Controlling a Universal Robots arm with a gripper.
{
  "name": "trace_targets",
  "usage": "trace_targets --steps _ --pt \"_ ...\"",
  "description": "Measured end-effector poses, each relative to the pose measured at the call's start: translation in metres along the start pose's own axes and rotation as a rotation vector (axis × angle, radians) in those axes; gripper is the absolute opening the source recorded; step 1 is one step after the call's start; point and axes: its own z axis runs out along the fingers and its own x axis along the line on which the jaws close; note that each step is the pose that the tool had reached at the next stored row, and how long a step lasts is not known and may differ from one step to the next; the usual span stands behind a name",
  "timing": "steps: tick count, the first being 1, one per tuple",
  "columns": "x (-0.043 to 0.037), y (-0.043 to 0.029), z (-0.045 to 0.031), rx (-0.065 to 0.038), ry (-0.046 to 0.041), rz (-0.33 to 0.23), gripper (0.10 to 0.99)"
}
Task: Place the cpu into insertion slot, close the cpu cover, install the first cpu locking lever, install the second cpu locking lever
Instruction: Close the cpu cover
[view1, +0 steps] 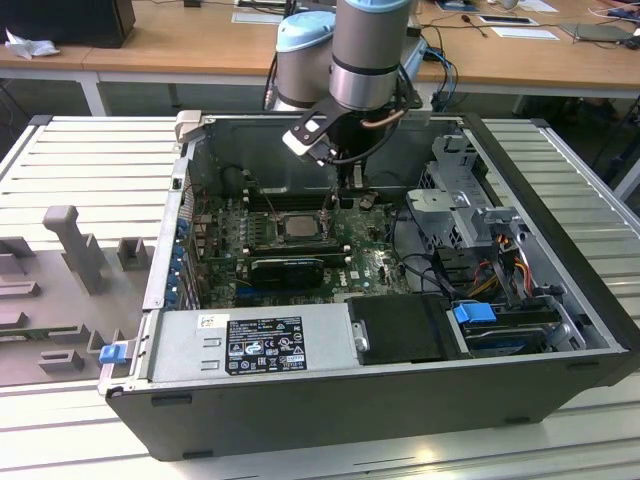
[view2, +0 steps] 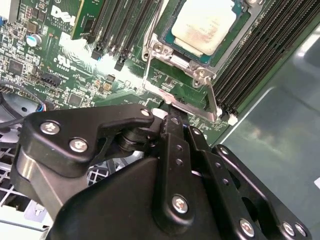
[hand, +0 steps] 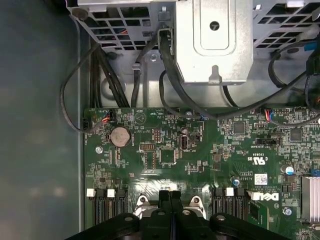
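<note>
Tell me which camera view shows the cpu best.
The second wrist view: the cpu is close and large, its pale metal top clear. The exterior view shows the cpu as a small pale square on the green board. In the first wrist view the pincer stands before it.

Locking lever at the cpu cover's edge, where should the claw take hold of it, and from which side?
Probably at the end nearest the claw. The locking lever is a thin metal rod standing raised, so its free end is open to pinch. Come from above, on the side away from the cpu, closing across the rod.
</note>
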Motion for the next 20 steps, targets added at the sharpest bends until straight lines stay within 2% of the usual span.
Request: trace_targets --steps 9,16,18,20 --pt "-0.0001 -0.0061 -0.0001 0.0 0.0 0.0 0.106" --pt "-0.0002 -0.0151 0.0001 0.0 -0.0001 0.0 0.106" --pt "-0.0004 -0.0208 0.0002 0.0 0.0 0.0 0.106" --pt "-0.0005 -0.0232 0.0003 -0.001 0.0001 0.0 0.106"
